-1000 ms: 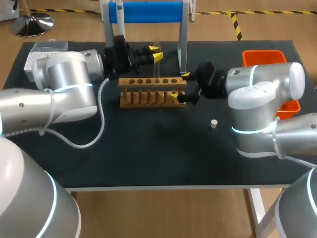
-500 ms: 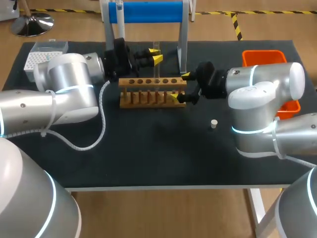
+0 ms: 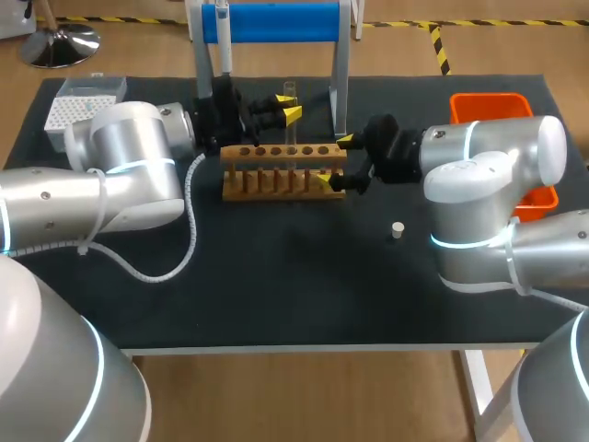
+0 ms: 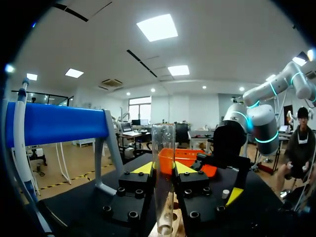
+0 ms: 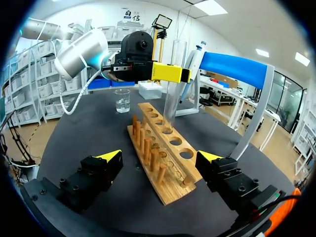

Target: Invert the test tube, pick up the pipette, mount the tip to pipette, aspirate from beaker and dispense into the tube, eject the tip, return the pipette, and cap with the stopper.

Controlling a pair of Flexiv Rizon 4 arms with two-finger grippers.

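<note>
A clear test tube (image 3: 290, 99) stands upright over the wooden rack (image 3: 283, 170), its lower end at one of the rack's holes (image 4: 165, 229). My left gripper (image 3: 288, 105) is shut on the tube (image 4: 163, 148), a yellow tip on each side. From the right wrist view the tube (image 5: 173, 74) rises from the rack (image 5: 170, 168) with the left gripper (image 5: 170, 73) on it. My right gripper (image 3: 333, 161) stands wide open astride the rack's right end without touching it (image 5: 160, 156). A small white stopper (image 3: 398, 229) lies on the mat. The pipette (image 5: 195, 54) hangs on the blue stand (image 3: 276, 20). A beaker (image 5: 122, 100) sits to the left of the rack.
An orange bin (image 3: 497, 103) stands at the table's right rear, behind my right arm. A white tip box (image 3: 78, 99) is at the left rear. The stand's legs (image 3: 340, 83) rise just behind the rack. Black mat lies bare in front of the rack.
My left gripper has come slightly down toward the rack with the tube in it. The right arm has stayed still.
</note>
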